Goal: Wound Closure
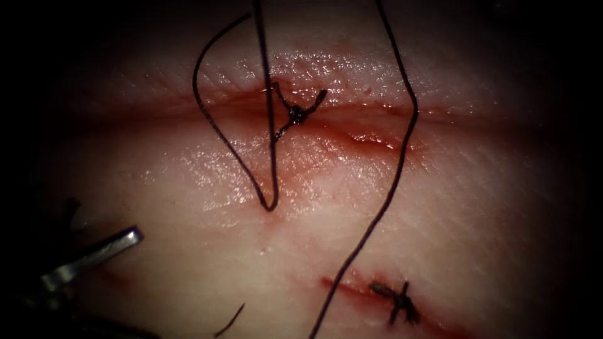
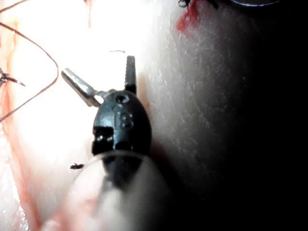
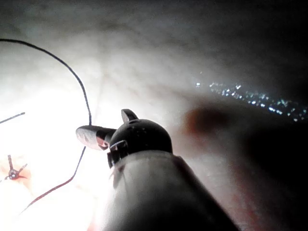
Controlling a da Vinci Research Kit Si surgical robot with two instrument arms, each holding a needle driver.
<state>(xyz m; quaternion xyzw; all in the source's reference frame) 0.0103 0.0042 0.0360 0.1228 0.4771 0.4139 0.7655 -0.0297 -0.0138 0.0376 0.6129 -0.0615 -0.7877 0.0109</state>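
Two tied knots sit on the tissue (image 1: 188, 163): one knot (image 1: 295, 114) on the cut (image 1: 377, 135), which runs across the endoscope view from left to right, and a second knot (image 1: 397, 301) lower down on a shorter red slit. The thread (image 1: 392, 188) runs with its long axis from the top of the view downward; one strand crosses the cut right of the upper knot, and a narrow loop of it hangs with its tip pointing down, below the cut. A short cut end of thread (image 1: 231, 320) lies near the bottom edge. The left claw (image 2: 98, 77) stands released, jaws spread in a V, grasping nothing, over bare tissue. The right claw (image 3: 108, 127) is beside the thread; whether it is clenched cannot be told. The needle's place cannot be told.
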